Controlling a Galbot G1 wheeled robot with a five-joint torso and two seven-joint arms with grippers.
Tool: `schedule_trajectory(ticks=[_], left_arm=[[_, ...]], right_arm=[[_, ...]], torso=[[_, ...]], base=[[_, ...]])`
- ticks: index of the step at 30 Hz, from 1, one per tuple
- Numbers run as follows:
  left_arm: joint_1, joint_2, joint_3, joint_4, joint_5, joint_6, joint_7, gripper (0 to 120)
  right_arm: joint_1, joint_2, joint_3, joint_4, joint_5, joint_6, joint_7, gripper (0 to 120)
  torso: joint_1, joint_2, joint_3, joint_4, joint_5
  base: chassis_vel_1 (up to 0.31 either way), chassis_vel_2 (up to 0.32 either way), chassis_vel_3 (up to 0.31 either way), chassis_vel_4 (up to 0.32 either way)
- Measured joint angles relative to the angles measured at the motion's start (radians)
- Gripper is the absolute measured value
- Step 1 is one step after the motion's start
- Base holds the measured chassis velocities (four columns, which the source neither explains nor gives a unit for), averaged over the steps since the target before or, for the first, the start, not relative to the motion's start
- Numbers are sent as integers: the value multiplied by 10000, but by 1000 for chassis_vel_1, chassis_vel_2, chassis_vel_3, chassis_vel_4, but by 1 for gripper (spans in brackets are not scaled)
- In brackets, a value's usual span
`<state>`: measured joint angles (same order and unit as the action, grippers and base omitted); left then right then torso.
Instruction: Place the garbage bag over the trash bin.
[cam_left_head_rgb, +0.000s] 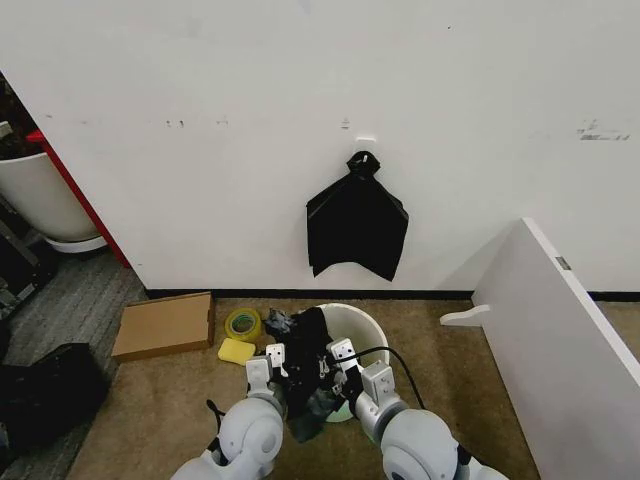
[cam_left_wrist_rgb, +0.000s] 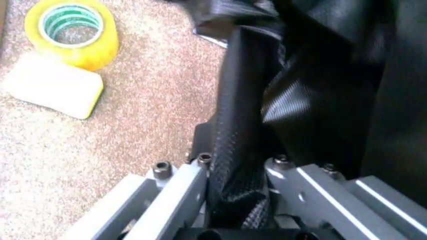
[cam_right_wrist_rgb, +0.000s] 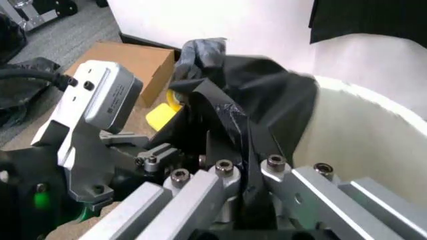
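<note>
Black plastic: the garbage bag (cam_left_head_rgb: 305, 375) hangs crumpled between the two grippers, draped over the near-left rim of the trash bin (cam_left_head_rgb: 362, 330) and spilling down its outer side toward the robot.
Left gripper (cam_left_head_rgb: 277, 362): low before the robot, at the bag's left side; in the left wrist view its fingers (cam_left_wrist_rgb: 175, 192) are clamped on a twisted fold of the bag (cam_left_wrist_rgb: 243, 150).
Right gripper (cam_left_head_rgb: 337, 360): just right of the left one, over the bin's near rim; in the right wrist view its fingers (cam_right_wrist_rgb: 200, 192) pinch a fold of the bag (cam_right_wrist_rgb: 253, 100), with the left gripper's grey body (cam_right_wrist_rgb: 100, 107) close alongside.
Bin: cream-white, round, standing on the brown carpet (cam_left_head_rgb: 160, 410); its inner wall (cam_right_wrist_rgb: 360, 140) shows bare to the right of the bag.
Beside the bin: a yellow sponge (cam_left_head_rgb: 237, 351) and a roll of yellow tape (cam_left_head_rgb: 243, 324) lie just left of it, touching or nearly so; both show in the left wrist view too, sponge (cam_left_wrist_rgb: 57, 90) and tape (cam_left_wrist_rgb: 72, 30).
Farther left: a flat cardboard box (cam_left_head_rgb: 165, 324) on the carpet.
Right side: a white panel (cam_left_head_rgb: 560, 340) slants along the floor.
Wall: a black knotted bundle (cam_left_head_rgb: 355, 225) hangs from a white hook (cam_left_head_rgb: 365, 142), above the bin.
</note>
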<state>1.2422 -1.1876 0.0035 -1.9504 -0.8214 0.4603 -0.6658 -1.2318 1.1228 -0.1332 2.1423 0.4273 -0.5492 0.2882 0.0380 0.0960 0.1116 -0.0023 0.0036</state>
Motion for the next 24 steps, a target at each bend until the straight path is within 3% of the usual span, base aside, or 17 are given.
schedule_trajectory(ticks=[7, 13, 24], left_arm=[[122, -60, -220, 22, 209, -506, -16, 3], [280, -197, -762, 33, 384, -1564, 19, 3], [598, -86, -1009, -339, 415, -2027, 118, 3]], right_arm=[[-101, 12, 69, 31, 1, 48, 55, 0], [-369, 39, 410, 274, 49, 100, 322, 0], [-695, -78, 866, 541, 453, -5, 1019, 0]], torso=[[0, 0, 0, 0, 0], [0, 0, 0, 1, 0], [0, 0, 0, 1, 1]], base=[[0, 0, 0, 0], [0, 0, 0, 0], [0, 0, 0, 0]])
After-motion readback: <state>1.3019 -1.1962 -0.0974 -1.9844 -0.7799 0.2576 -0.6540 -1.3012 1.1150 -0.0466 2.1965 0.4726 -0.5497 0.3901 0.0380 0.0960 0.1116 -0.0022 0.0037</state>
